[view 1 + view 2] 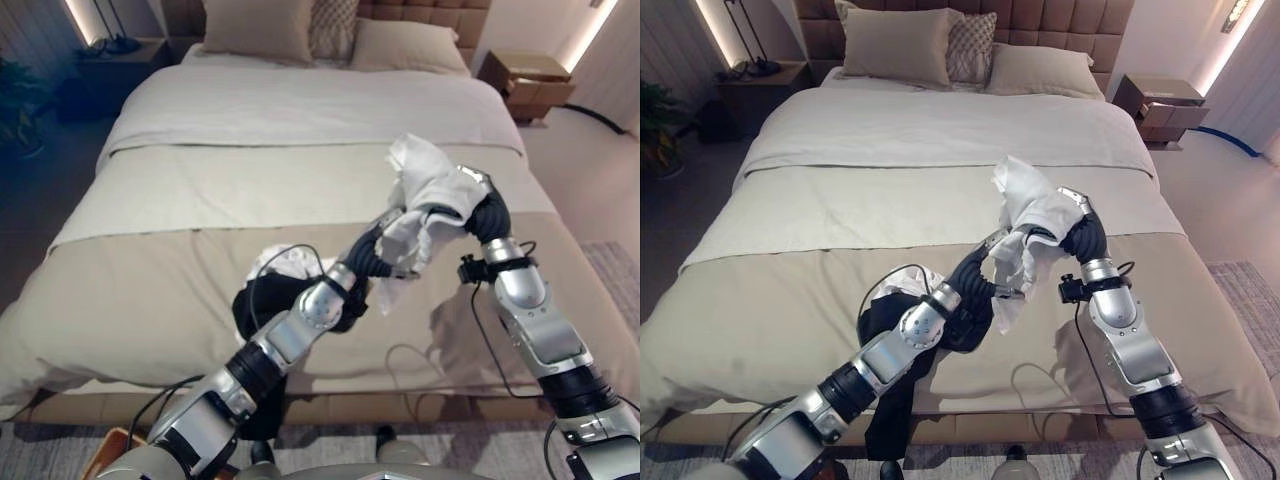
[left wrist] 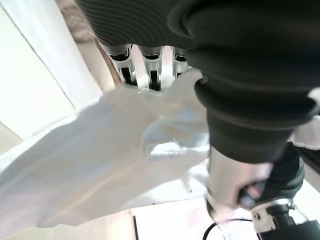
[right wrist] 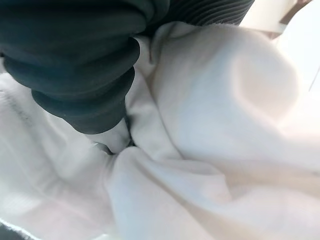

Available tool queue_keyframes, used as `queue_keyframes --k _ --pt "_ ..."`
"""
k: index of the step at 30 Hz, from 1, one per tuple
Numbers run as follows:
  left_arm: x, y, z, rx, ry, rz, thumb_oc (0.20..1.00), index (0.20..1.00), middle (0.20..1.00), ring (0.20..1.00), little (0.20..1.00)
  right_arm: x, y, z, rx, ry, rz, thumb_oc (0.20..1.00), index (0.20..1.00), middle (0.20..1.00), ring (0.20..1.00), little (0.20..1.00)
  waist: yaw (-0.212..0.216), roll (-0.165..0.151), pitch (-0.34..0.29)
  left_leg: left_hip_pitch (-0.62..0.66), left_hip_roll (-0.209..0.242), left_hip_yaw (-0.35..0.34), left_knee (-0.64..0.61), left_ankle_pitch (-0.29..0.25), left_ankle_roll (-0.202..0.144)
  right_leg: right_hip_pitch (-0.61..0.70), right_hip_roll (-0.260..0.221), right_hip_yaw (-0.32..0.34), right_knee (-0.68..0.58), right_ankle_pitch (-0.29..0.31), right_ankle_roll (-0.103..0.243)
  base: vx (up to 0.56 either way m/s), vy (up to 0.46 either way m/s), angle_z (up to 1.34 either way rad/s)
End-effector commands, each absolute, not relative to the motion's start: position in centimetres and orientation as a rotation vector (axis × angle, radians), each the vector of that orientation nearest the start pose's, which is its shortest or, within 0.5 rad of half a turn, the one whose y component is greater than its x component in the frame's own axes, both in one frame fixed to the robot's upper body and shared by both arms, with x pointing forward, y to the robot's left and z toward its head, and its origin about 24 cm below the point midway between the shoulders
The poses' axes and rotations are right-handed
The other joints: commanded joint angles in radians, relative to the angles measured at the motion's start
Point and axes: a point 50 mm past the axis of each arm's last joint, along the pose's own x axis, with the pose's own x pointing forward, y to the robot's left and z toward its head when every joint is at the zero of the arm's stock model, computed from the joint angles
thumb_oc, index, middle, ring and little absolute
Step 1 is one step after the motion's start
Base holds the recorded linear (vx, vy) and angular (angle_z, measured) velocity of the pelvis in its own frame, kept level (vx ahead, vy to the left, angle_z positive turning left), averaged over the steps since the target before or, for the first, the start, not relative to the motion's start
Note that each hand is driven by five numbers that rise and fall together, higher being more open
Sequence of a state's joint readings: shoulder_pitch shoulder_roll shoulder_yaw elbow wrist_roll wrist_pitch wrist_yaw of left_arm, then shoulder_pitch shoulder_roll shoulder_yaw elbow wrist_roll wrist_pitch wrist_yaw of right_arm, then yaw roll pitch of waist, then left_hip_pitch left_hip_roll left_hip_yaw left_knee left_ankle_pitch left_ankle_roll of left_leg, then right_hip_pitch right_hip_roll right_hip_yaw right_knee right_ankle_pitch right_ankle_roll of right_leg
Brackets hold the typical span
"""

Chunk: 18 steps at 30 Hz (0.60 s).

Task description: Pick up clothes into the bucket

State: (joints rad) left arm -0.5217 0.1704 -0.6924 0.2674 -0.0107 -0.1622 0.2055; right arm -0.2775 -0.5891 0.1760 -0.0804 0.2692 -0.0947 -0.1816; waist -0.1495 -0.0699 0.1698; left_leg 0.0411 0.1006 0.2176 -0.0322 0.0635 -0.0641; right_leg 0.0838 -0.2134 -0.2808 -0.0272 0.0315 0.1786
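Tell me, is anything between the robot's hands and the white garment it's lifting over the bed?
No. The white garment is bunched directly against both the left hand and the right hand, raised above the bed. A dark garment lies lower, under the left arm, not in between. No bucket is visible.

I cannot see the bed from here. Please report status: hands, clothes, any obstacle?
Both hands, left and right, raised at white garment, right fingers in cloth, left fingers open around it. Dark garment lies on bed edge. No obstacle seen.

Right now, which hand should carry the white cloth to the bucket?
Probably the right hand: the white cloth is bunched over it, lifted above the bed. The left hand meets only its hanging part.
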Motion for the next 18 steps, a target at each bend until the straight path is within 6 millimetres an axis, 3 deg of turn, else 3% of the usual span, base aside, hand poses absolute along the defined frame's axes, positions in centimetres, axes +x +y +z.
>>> queue_keyframes --k 1,18 --pt "28.8 -1.1 10.4 0.250 -0.376 -0.576 0.200 0.200 0.200 0.200 0.200 27.7 -15.8 22.9 -0.175 -0.792 0.200 0.200 0.200 0.200 0.200 0.200 0.004 -0.057 -0.028 -0.006 0.047 -0.002 0.128 -0.096 -0.019 -0.053 -0.034 0.018 0.034 0.075 0.031 0.00 0.000 0.00" --pt "29.3 0.7 10.7 0.289 -0.423 -0.460 0.200 0.200 0.200 0.200 0.200 27.2 -16.4 23.0 -0.157 -0.812 0.183 0.200 0.200 0.200 0.200 0.200 -0.001 -0.057 -0.029 0.005 0.045 0.005 0.119 -0.097 -0.019 -0.051 -0.034 0.019 0.037 0.073 0.033 0.00 0.000 0.00"
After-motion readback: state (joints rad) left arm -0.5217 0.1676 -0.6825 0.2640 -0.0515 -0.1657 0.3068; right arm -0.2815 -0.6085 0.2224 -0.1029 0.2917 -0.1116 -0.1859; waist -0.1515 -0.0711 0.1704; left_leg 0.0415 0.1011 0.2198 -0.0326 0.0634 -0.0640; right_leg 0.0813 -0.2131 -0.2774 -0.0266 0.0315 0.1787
